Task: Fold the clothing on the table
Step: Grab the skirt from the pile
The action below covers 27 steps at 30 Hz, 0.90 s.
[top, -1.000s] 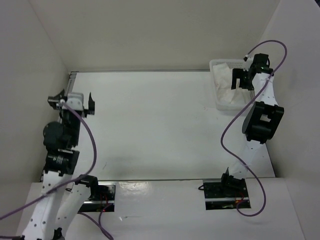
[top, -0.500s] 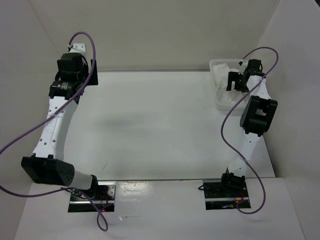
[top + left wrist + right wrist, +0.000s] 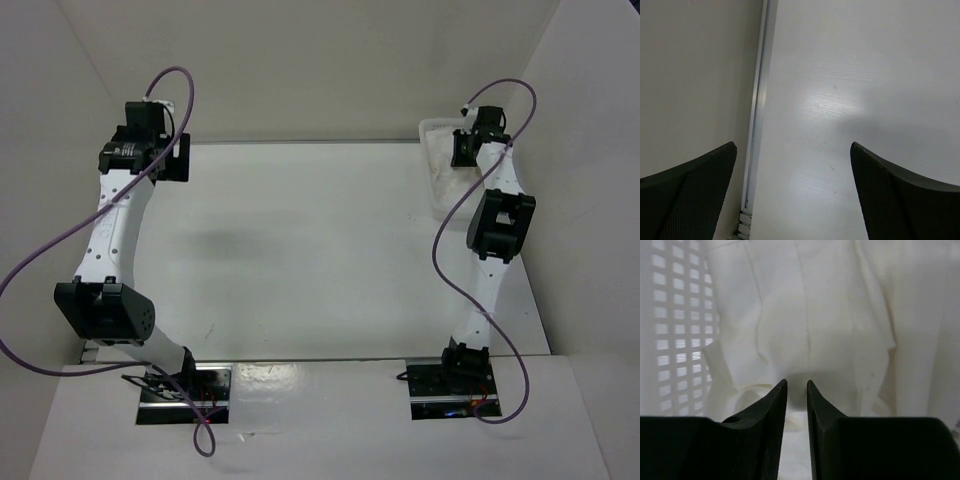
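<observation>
Fetching the clothing (image 3: 840,315) from the basket (image 3: 675,315) is the step in hand. The right gripper (image 3: 796,381) is nearly pressed together at a fold, its hold unclear, and the left gripper (image 3: 792,145) is spread above the surface (image 3: 865,75). Next, the cloth needs lifting out and laying flat.

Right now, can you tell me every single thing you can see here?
Flat matte white table: one, white, fills the middle.
White plastic mesh basket: one, white, table's far right corner.
Thin white pleated clothing: at least one, white, crumpled inside the basket.
Metal edge rail: one, silver, along the table's left edge.
Purple cables: two, purple, one looping off each arm.
Left arm: one, white and black, over the far left corner, jaws wide open, empty.
Right arm: one, white and black, reaching into the basket, jaws nearly closed at the clothing; grip unclear.
</observation>
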Available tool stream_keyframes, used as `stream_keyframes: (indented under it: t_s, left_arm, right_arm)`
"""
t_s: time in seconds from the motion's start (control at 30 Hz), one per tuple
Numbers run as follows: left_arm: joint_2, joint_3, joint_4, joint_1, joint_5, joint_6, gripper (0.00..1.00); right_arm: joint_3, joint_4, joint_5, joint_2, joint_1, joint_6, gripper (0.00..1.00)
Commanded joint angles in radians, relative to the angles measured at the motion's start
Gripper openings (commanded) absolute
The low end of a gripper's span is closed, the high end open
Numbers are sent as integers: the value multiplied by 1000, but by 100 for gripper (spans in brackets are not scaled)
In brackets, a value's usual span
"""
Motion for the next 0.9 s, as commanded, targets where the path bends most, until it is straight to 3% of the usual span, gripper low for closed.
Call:
stream_keyframes:
  t_s: [0.0,0.03,0.13,0.37,0.4,0.43,0.47,0.5,0.67,0.87]
  left_arm:
    - [-29,-34,13,39,0,65,100]
    - [-29,-51,13,39,30,76,100]
    - [-29,-116,13,72,77,85,100]
    - [-95,-234,74,153,178,62,100]
    - [-107,-245,86,167,178,62,100]
    - [-118,-255,107,176,178,42,100]
    - [-127,-274,108,176,187,42,100]
    - [-138,-283,123,185,198,30,100]
    - [-147,-341,155,216,247,-36,100]
    - [-184,-409,200,257,302,-50,100]
  right_arm:
    - [43,13,-22,11,32,-6,26]
    - [43,2,-22,11,32,-6,25]
    - [43,-8,-22,11,41,-6,0]
    - [30,-28,-59,-83,11,31,0]
    - [18,-28,-43,-120,11,31,4]
    - [6,-28,-25,-137,11,31,55]
    - [-5,-18,-14,-153,11,22,75]
    - [-17,-2,1,-177,11,22,83]
    - [-88,10,63,-188,11,11,96]
    - [-201,61,73,-176,1,-17,94]
